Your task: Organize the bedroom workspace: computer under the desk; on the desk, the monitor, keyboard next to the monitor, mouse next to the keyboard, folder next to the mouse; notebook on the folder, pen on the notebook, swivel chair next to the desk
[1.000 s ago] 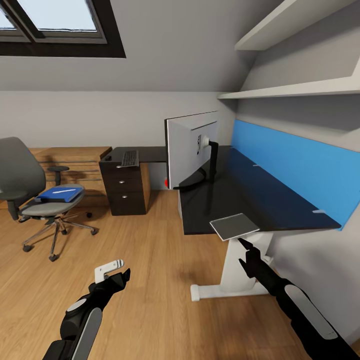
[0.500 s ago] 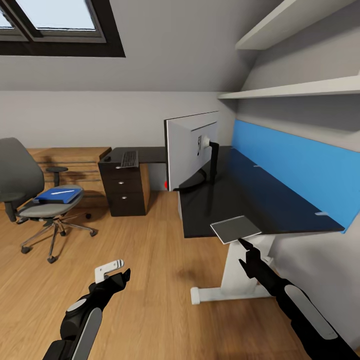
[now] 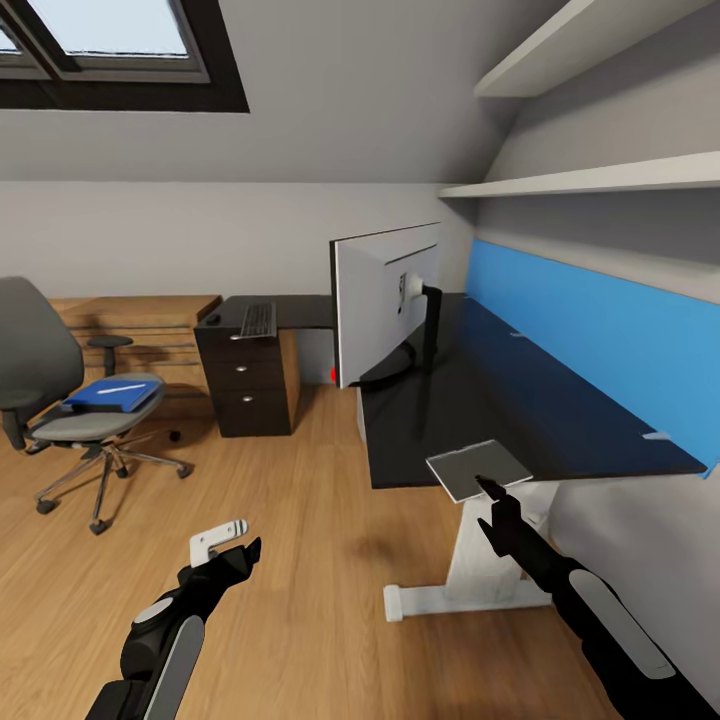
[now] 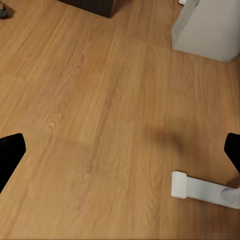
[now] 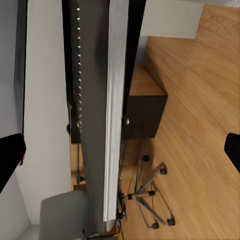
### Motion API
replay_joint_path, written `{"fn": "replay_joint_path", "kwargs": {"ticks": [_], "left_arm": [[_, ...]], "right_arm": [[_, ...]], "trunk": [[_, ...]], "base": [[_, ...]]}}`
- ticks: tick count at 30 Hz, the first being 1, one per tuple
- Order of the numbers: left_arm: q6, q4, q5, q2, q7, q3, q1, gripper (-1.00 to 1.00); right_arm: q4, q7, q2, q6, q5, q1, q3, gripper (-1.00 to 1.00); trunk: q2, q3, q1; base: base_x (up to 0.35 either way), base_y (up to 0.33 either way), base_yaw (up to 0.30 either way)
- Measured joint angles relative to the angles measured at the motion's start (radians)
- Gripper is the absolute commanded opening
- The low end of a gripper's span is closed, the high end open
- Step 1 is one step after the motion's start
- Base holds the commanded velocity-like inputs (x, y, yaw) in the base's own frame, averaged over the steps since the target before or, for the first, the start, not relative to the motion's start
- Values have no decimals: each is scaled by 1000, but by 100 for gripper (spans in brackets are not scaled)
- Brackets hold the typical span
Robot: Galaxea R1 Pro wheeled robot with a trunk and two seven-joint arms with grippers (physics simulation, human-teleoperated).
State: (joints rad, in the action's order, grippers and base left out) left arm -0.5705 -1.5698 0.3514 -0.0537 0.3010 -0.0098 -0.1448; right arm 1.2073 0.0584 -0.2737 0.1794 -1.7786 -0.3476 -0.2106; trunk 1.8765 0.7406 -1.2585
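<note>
As the head camera had edged forward since a second earlier, the swivel chair (image 3: pixel 55 390) and the black three-drawer unit (image 3: pixel 247 380) sat slightly further left in the head view, while both arms held the same poses. The left gripper (image 3: pixel 222 545) hung low over the plank floor (image 3: pixel 300 520), its fingertips spread wide and empty in the left wrist view, with the desk's white foot (image 4: pixel 200 187) lying on the boards below it. The right gripper (image 3: pixel 487 500) hovered just beside the near edge of the desk (image 3: pixel 520 400), its tips likewise far apart and gripping nothing; a thin grey slab, possibly the notebook (image 3: pixel 477 467) (its identity was hard to judge at this angle), overhung that edge close to the fingers. The monitor (image 3: pixel 385 300) stood on the black top with its silvery back toward the camera, near the desk's left edge. The keyboard (image 3: pixel 259 319) and what looked like the mouse (image 3: pixel 212 319) lay on the far wing above the drawers. On the chair seat rested the blue folder (image 3: pixel 112 395) with the white pen (image 3: pixel 122 386) on top. Open floor stretched between chair and desk, giving wide room to move.
</note>
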Motion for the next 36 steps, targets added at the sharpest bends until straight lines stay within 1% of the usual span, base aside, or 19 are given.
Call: {"fn": "replay_joint_path", "kwargs": {"ticks": [5,36], "left_arm": [[-1,3,0,0,2,0,0,100],[0,8,0,0,1,-4,0,100]], "right_arm": [[0,0,0,0,1,0,1,100],[0,2,-1,0,2,0,2,100]], "trunk": [[0,0,0],[0,0,0]], "base": [[68,1,0],[9,0,0]]}}
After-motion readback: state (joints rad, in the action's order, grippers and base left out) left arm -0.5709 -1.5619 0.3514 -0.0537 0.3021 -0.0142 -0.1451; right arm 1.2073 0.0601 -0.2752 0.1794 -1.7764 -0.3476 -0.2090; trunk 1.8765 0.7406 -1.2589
